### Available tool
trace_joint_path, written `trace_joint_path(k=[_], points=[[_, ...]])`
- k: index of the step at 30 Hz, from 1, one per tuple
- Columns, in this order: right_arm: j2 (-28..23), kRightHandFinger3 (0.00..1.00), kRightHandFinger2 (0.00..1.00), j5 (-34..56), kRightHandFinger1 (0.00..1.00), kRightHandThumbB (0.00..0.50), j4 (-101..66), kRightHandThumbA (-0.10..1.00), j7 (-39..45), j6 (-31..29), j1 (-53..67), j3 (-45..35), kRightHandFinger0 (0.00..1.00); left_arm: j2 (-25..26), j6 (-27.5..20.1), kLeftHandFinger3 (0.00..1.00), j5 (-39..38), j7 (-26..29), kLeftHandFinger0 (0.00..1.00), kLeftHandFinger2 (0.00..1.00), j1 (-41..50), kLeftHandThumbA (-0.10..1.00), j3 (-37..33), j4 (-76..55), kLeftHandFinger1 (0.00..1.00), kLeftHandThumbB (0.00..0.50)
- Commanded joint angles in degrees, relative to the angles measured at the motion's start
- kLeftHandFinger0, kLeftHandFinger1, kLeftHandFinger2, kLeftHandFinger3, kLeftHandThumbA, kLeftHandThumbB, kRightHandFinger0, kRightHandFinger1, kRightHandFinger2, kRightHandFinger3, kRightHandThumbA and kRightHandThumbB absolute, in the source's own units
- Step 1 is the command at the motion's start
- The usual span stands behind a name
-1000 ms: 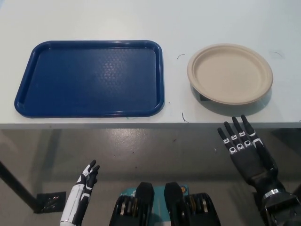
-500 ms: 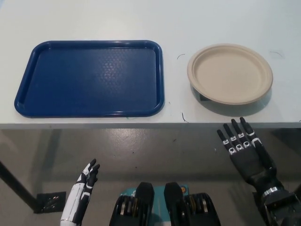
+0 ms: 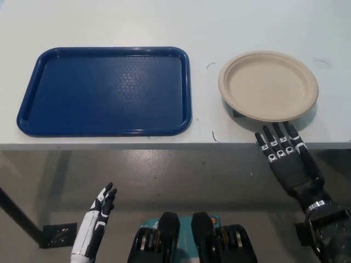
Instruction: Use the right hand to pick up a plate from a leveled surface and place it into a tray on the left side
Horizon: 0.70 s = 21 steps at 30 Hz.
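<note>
A beige round plate (image 3: pixel 268 85) sits on the white table (image 3: pixel 230 22), right of centre near the front edge. Left of it lies a dark blue tray (image 3: pixel 104 90) with nothing in it. My black right hand (image 3: pixel 286 158) is open, fingers spread and pointing up at the plate's near rim; its fingertips reach past the table's front edge to the plate's near rim, meeting it in view. My white left hand (image 3: pixel 98 215) rests low at the lower left, well below the table, fingers loosely open and holding nothing.
The table's front edge (image 3: pixel 164 146) runs across the middle of the view, with grey floor below it. A dark table leg (image 3: pixel 16 216) slants at the lower left. A few small dark marks dot the table around the plate.
My right hand has risen towards the plate, its fingertips now meeting the near rim in view. The plate, tray and left hand have stayed put.
</note>
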Motion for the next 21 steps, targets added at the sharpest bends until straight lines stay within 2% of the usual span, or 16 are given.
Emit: trace_joint_path(k=[1, 21], points=[[-0.36, 1.00, 1.00, 1.28, 1.00, 0.339, -0.78, 1.00, 0.03, 0.25, -2.77, -0.28, 1.00, 0.32, -1.83, 1.00, -0.06, 0.07, 1.00, 1.00, -0.54, 1.00, 0.20, -0.50, 1.00, 0.000], [-0.69, 1.00, 1.00, 0.14, 1.00, 0.340, 2.76, 1.00, 1.30, 0.25, -6.89, -0.28, 1.00, 0.56, -1.71, 1.00, -0.42, -0.13, 1.00, 1.00, -1.00, 1.00, 0.42, -0.57, 1.00, 0.000]])
